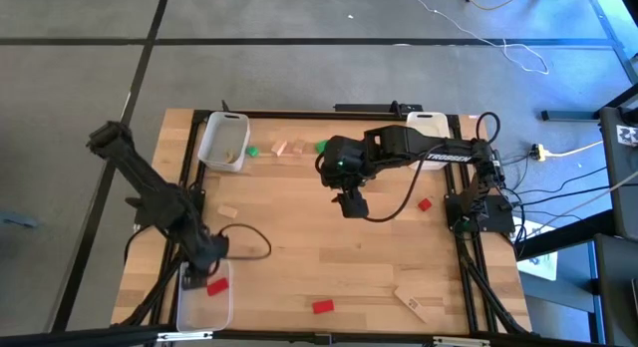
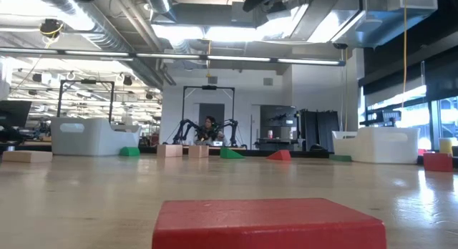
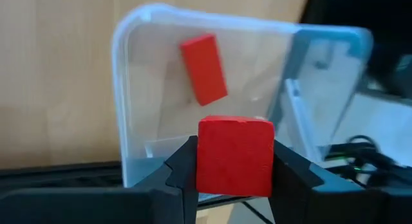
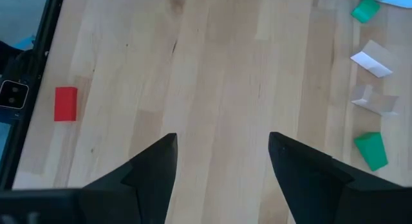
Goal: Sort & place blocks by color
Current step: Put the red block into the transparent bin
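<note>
My left gripper (image 1: 206, 257) is at the near left, shut on a red block (image 3: 235, 147), and hangs over a clear bin (image 3: 138, 102). One red block (image 3: 203, 68) lies flat on that bin's floor. My right gripper (image 4: 222, 147) stands open over bare table at the middle (image 1: 349, 202), with nothing between its fingers. Loose blocks lie flat on the table: red ones (image 1: 322, 306) (image 1: 425, 203), green ones (image 1: 251, 150) (image 1: 321, 146), and wooden ones (image 1: 291, 147) (image 1: 227, 211) (image 1: 409, 303). My left gripper pinches the red block by two opposite sides (image 3: 205, 161) between its two fingers (image 3: 183, 167). The fingers slant down from above. The block is lifted clear, over the bin's far part.
A white bin (image 1: 224, 140) stands at the far left and a white one (image 1: 429, 123) at the far right. The table's middle is bare wood. Cables run along the right edge (image 1: 498, 177). In the low view a red block (image 2: 268, 222) lies close to the camera.
</note>
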`<state>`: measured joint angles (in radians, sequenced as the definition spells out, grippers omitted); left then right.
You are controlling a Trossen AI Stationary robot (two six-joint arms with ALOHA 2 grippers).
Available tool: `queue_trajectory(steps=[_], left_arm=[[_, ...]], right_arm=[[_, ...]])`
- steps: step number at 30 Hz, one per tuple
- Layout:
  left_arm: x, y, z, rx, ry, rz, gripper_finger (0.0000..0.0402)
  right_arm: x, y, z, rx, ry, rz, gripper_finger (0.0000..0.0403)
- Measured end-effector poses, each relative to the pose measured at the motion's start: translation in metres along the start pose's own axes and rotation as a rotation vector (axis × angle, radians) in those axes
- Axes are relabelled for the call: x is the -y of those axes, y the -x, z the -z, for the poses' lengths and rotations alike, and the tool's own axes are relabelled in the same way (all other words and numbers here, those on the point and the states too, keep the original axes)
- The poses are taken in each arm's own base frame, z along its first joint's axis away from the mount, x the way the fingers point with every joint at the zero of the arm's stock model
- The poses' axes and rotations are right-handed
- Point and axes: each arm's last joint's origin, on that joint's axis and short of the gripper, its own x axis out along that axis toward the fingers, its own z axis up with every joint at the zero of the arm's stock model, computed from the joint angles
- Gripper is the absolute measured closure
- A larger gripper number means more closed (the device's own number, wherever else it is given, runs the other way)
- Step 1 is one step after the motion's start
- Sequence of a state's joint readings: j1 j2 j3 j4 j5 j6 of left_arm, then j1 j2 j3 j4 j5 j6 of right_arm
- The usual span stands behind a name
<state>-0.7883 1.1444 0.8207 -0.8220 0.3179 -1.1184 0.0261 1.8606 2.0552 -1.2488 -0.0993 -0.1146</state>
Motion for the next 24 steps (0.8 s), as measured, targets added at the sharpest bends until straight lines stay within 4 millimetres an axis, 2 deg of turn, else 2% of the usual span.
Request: queue_trajectory(steps=[5,10,14,19,24], left_arm=[[0.01,-0.031,-0.005,-0.045,0.031,-0.051,0.0278],[0.013,-0.052,-0.009,-0.068,0.042,-0.082,0.0278],[0.012,-0.059,-0.01,-0.081,0.072,-0.114,0.0276],[0.011,-0.063,-0.011,-0.085,0.078,-0.128,0.023],[0.011,-0.063,-0.011,-0.084,0.077,-0.128,0.0215]], right_arm=[[0.0,0.0,0.0,0.0,0.002,0.0,0.0159],[0.0,0.0,0.0,0.0,0.002,0.0,0.0159],[0.0,0.0,0.0,0.0,0.002,0.0,0.0159],[0.0,0.0,0.0,-0.001,0.002,0.0,0.0159],[0.0,0.0,0.0,-0.004,-0.003,0.0,0.0159]])
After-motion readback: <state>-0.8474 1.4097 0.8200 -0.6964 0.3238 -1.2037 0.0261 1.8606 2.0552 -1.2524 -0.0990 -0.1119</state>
